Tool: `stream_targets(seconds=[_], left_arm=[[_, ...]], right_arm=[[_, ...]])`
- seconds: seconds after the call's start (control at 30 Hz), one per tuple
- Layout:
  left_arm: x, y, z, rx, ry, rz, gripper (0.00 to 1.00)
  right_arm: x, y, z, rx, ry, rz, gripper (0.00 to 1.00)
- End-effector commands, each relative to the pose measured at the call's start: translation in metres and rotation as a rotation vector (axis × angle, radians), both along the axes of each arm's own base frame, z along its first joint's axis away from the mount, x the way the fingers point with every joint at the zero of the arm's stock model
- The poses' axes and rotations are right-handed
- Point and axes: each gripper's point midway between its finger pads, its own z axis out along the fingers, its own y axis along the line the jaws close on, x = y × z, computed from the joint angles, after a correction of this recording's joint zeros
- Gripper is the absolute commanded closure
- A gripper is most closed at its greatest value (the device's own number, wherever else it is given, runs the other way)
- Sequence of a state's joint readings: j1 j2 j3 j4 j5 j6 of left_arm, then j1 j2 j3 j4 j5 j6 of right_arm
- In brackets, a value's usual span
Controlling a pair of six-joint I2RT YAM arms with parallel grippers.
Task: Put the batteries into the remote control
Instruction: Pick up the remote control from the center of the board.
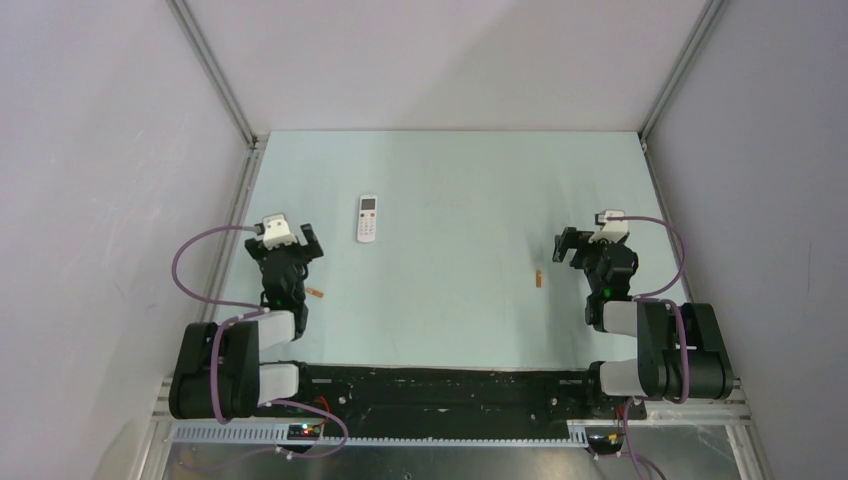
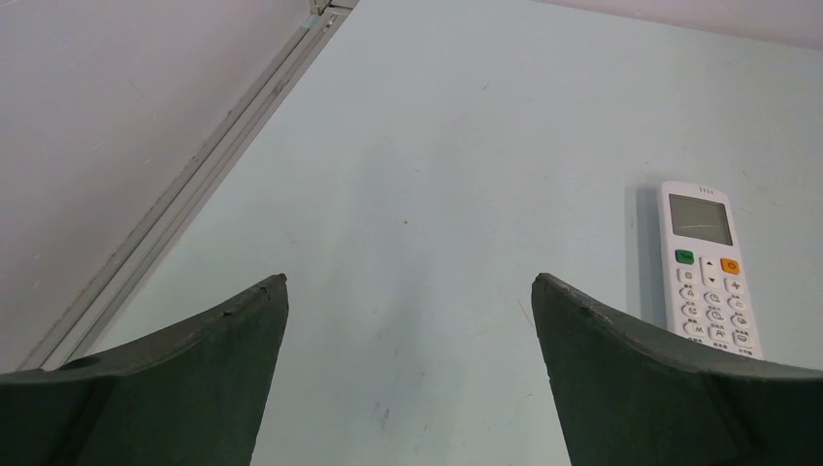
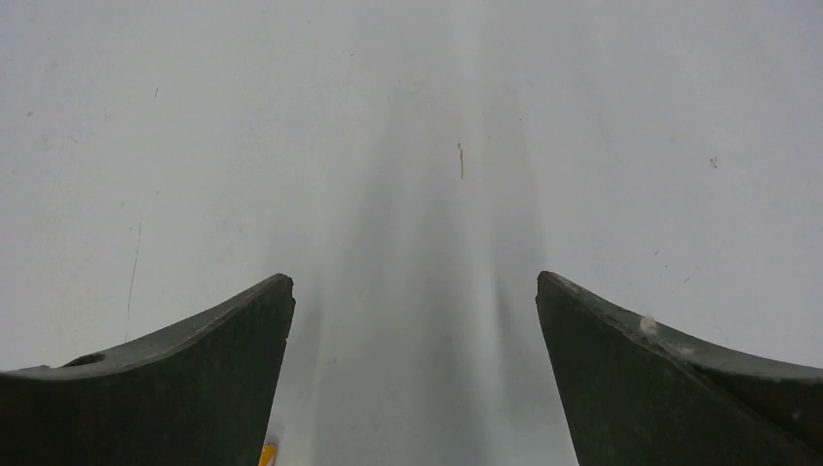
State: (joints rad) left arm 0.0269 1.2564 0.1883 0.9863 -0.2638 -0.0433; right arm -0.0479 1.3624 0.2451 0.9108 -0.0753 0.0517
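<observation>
White remote [image 1: 368, 217] face up on table [image 1: 460, 180], left of centre, one battery [image 1: 315, 293] beside left arm [image 1: 283, 300], other battery [image 1: 539, 279] just left of right arm [image 1: 612, 272], both well apart from remote, left jaws wide apart and empty, right jaws likewise apart, nothing gripped

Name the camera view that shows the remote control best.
Left wrist: the remote control lies close, its display and buttons clear, though its near end is hidden. Top external shows it whole but tiny. Right wrist misses it.
</observation>
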Motion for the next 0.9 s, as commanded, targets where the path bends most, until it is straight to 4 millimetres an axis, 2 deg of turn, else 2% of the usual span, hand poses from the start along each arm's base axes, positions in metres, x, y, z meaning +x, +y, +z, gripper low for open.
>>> stream_targets(seconds=[0.0, 0.3, 0.4, 0.43, 0.47, 0.57, 0.63, 0.67, 0.7, 0.73, 0.77, 0.8, 0.83, 0.87], left_arm=[[0.003, 0.003, 0.017, 0.02, -0.059, 0.003, 0.02], [0.003, 0.003, 0.016, 0.021, -0.057, 0.003, 0.02], [0.003, 0.003, 0.016, 0.021, -0.056, 0.004, 0.02], [0.003, 0.003, 0.017, 0.021, -0.057, 0.004, 0.02], [0.003, 0.003, 0.017, 0.021, -0.058, 0.003, 0.02], [0.003, 0.002, 0.017, 0.022, -0.058, 0.002, 0.02], [0.003, 0.003, 0.017, 0.024, -0.059, 0.005, 0.02], [0.002, 0.003, 0.017, 0.025, -0.058, 0.01, 0.02], [0.003, 0.002, 0.018, 0.029, -0.059, 0.01, 0.02], [0.001, 0.006, 0.022, 0.033, -0.07, 0.04, 0.02], [0.0, 0.002, 0.024, 0.04, -0.075, 0.038, 0.02], [-0.005, 0.005, 0.029, 0.042, -0.09, 0.073, 0.02], [-0.006, 0.002, 0.033, 0.042, -0.098, 0.077, 0.02], [-0.011, 0.006, 0.04, 0.052, -0.11, 0.111, 0.02]], right_arm=[[0.008, -0.002, 0.017, -0.007, -0.063, -0.011, 0.0], [0.008, -0.002, 0.018, -0.006, -0.065, -0.011, 0.0], [0.007, -0.006, 0.024, -0.004, -0.07, -0.038, 0.0], [0.006, -0.007, 0.036, -0.002, -0.093, -0.053, 0.0], [0.007, -0.013, 0.035, 0.005, -0.04, -0.097, 0.0], [0.013, -0.015, 0.072, 0.062, 0.019, -0.167, 0.0], [0.017, 0.006, 0.089, 0.085, 0.054, -0.125, 0.0], [0.017, 0.013, 0.091, 0.076, 0.076, -0.107, 0.0], [0.021, 0.029, 0.101, 0.069, 0.082, -0.067, 0.0], [0.022, 0.034, 0.104, 0.056, 0.089, -0.07, 0.0], [0.023, 0.051, 0.106, 0.044, 0.115, -0.038, 0.0], [0.024, 0.057, 0.107, 0.038, 0.126, -0.046, 0.0], [0.025, 0.076, 0.107, 0.025, 0.158, -0.006, 0.0], [0.026, 0.084, 0.097, 0.004, 0.204, 0.008, 0.0]])
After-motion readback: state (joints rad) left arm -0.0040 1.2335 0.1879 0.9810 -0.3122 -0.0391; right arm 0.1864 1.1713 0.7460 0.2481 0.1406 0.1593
